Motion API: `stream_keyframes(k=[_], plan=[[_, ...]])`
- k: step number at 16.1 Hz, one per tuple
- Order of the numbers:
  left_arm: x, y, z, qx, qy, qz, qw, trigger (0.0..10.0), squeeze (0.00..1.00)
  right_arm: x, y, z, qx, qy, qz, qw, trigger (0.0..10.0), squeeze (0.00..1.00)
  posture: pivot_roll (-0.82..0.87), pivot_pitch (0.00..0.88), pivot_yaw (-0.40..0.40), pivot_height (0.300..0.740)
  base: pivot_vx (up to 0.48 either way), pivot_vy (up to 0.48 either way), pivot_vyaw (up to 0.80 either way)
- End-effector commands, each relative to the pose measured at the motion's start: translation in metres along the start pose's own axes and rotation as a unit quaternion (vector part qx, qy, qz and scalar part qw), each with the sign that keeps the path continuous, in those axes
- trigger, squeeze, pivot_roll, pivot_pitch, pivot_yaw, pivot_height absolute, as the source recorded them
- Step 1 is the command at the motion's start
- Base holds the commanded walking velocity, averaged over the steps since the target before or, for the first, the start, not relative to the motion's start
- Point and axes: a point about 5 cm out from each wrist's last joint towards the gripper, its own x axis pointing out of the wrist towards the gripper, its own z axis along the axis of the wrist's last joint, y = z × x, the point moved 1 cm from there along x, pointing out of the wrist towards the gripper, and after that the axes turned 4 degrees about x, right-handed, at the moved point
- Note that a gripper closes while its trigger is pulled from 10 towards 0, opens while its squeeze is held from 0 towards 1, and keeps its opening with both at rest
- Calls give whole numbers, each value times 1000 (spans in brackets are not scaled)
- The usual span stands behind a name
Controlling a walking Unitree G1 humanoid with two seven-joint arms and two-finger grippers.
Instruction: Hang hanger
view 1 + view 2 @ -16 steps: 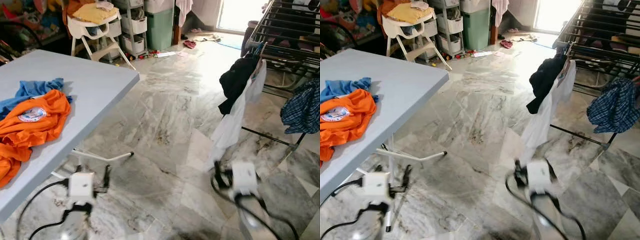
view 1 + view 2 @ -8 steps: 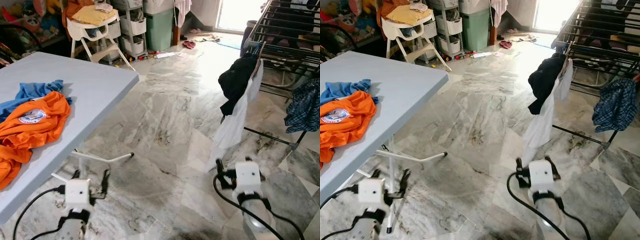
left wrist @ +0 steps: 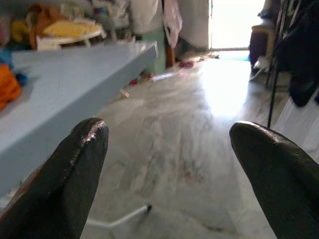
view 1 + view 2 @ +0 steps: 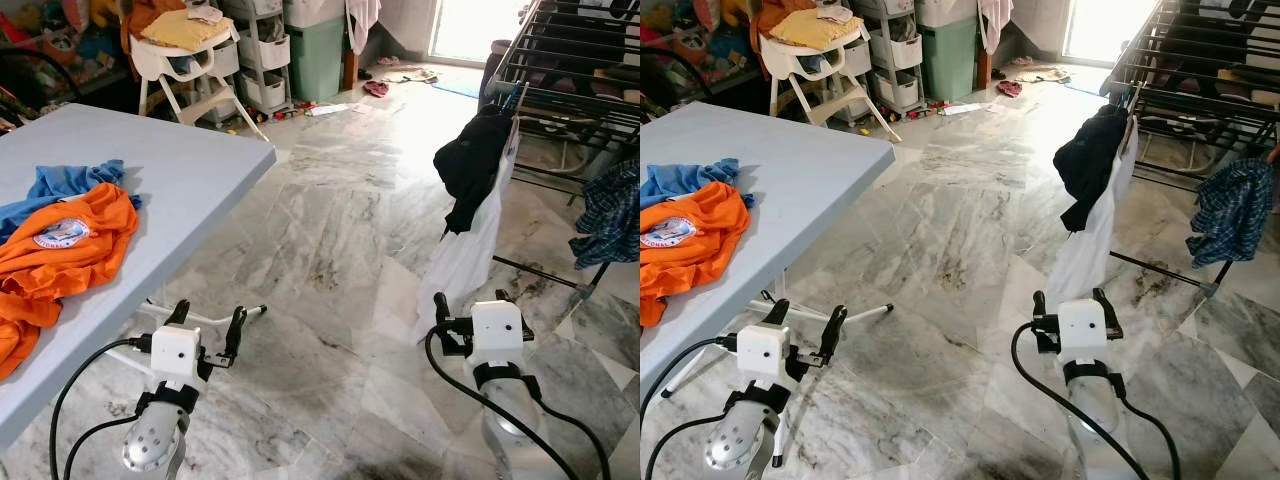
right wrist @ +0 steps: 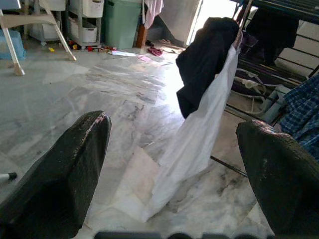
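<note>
Marble floor spreads between a pale blue desk on the robot's left and a black drying rack on its right. An orange shirt and a blue cloth lie crumpled on the desk. At the near corner of the rack a white garment hangs long toward the floor with a black garment draped over its top. The hanger itself cannot be made out; it may sit under those two garments, but the cloth hides it, so it is unclear whether the task's thing already hangs there or is elsewhere. A plaid shirt hangs further along the rack. The left gripper is held low beside the desk edge, its fingers spread wide with nothing between them. The right gripper is held low near the foot of the white garment, its fingers likewise wide apart and empty. This would fit either a hanger set on the rack and let go, or empty hands on the way to fetch one. Whichever it is, working well near the rack likely means keeping the right fingers clear of the trailing white cloth, which could snag and pull the garments off the bar.
</note>
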Motion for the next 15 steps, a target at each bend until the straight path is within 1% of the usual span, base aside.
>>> stream_keyframes(k=[1,2,3,4,5,6,7,9,11,13,15], plan=[[-9,10,-23,-25,59,31,997,10000,0,-2,0,-3,15,6,-14,1000,10000,0,-118,0,66,740,0,0,0],[-12,11,-28,-25,73,36,996,10000,0,-3,3,-5,18,10,-7,1000,10000,0,-119,0,68,740,0,0,0],[-15,10,-32,-28,80,29,996,10000,0,-4,5,-7,22,14,-3,1000,10000,0,-120,0,70,740,0,0,0],[-16,10,-36,-24,90,35,995,10000,0,-5,6,-9,41,23,0,999,10000,0,-120,0,72,740,0,0,0],[-17,8,-39,-30,100,36,994,10000,0,-5,6,-12,58,32,-1,998,10000,0,-120,0,72,740,0,0,0],[-17,7,-39,-22,96,31,995,10000,0,-4,5,-13,63,36,-4,997,10000,0,-122,0,72,740,0,0,0],[-19,5,-45,-22,102,28,994,10000,0,-4,4,-14,63,38,-3,997,10000,0,-121,0,72,740,0,0,0],[-21,5,-49,-25,109,25,993,10000,0,-5,4,-15,63,41,1,997,10000,0,-121,0,72,740,0,0,0],[-23,8,-56,-26,122,26,992,10000,0,-6,4,-16,64,44,3,997,10000,0,-122,0,71,740,0,0,0],[-27,13,-67,-30,150,31,988,10000,0,-7,3,-19,62,50,7,997,10000,0,-123,0,68,740,0,0,0],[-29,16,-72,-31,160,34,986,10000,0,-7,3,-19,61,52,10,997,10000,0,-121,0,65,740,0,0,0]])
